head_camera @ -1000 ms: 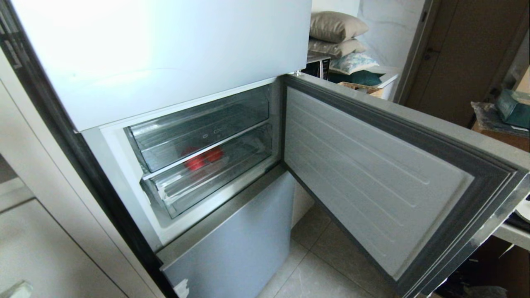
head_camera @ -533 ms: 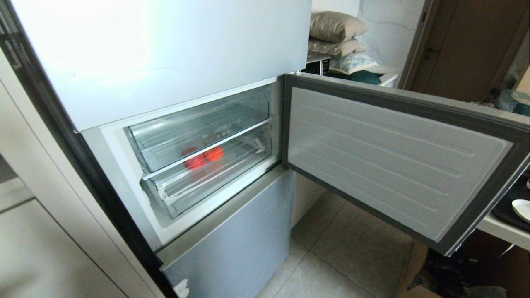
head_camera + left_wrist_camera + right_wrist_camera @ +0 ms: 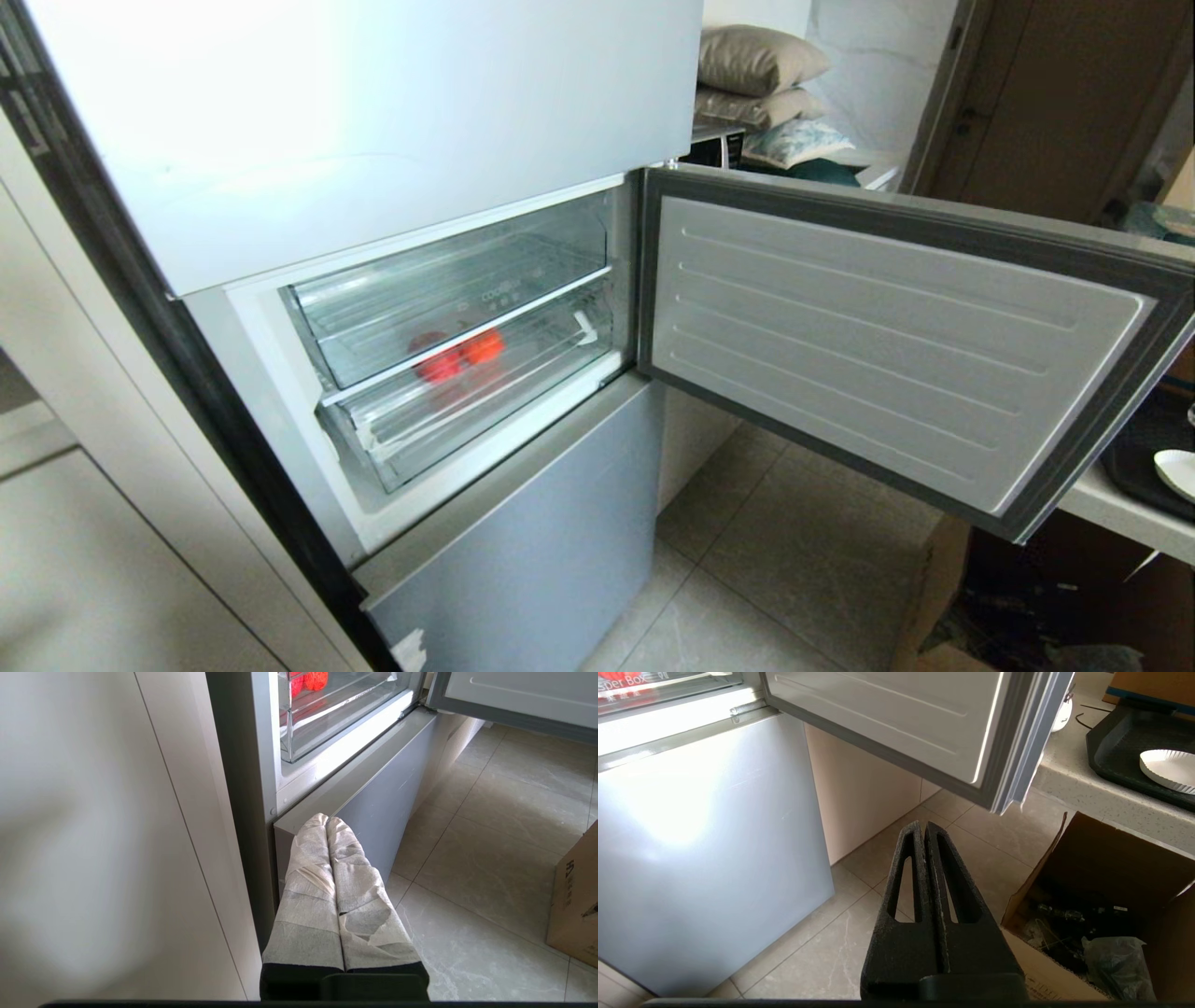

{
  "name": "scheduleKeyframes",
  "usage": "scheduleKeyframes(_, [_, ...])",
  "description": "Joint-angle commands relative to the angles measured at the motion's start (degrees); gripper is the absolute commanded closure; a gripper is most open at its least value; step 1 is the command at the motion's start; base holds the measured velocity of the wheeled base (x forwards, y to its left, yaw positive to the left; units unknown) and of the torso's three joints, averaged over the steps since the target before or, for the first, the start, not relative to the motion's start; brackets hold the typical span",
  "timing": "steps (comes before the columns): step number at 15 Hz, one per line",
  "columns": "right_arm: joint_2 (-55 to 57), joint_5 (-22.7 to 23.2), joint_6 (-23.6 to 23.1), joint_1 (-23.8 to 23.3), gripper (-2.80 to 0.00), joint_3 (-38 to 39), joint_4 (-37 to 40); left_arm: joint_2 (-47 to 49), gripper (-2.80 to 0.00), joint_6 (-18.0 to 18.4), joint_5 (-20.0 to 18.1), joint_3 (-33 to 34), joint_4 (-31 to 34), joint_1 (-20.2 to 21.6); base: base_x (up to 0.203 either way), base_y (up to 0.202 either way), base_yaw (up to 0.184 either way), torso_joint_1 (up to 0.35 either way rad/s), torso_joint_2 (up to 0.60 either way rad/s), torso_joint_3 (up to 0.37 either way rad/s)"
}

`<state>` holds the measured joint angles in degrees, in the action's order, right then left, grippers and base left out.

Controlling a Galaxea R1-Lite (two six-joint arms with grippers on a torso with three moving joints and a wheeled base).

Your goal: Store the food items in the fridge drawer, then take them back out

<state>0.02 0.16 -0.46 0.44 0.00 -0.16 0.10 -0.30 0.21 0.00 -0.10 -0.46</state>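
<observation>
- Two food items, a red apple (image 3: 435,362) and an orange-red fruit (image 3: 484,346), touching side by side; stored inside the fridge drawer (image 3: 467,392), seen through its clear front.
- One fridge drawer, lower of two clear bins, pushed in; holds only the two fruits, so the storing half looks done and the retrieval not yet begun.
- One upper bin (image 3: 448,289), faint lettering on its front; nothing visible inside.
- One fridge door (image 3: 896,345), swung wide, leaving the bins reachable.
- Left hand (image 3: 327,821), cloth-wrapped, fingers pressed together, empty; low beside the fridge's lower panel (image 3: 373,807), below the drawer.
- Right hand (image 3: 923,828), fingers together, empty; over the floor (image 3: 859,933) beneath the door.
- One cardboard box (image 3: 1101,896) on the floor, oddments inside.
</observation>
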Motion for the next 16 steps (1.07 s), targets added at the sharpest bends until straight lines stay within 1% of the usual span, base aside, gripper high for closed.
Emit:
scheduleKeyframes(1, [0.1, 0.0, 0.0, 0.0, 0.00, 0.0, 0.0, -0.1, 0.00, 0.0, 0.0, 0.0, -0.1, 0.0, 0.000, 0.000, 0.000, 0.000, 0.00, 0.000])
scheduleKeyframes(14, [0.1, 0.0, 0.1, 0.0, 0.00, 0.0, 0.0, -0.1, 0.00, 0.0, 0.0, 0.0, -0.1, -0.1, 0.000, 0.000, 0.000, 0.000, 0.00, 0.000])
scheduleKeyframes(16, [0.1, 0.0, 0.1, 0.0, 0.00, 0.0, 0.0, -0.1, 0.00, 0.0, 0.0, 0.0, 0.0, 0.0, 0.000, -0.003, 0.092, 0.002, 0.00, 0.000])
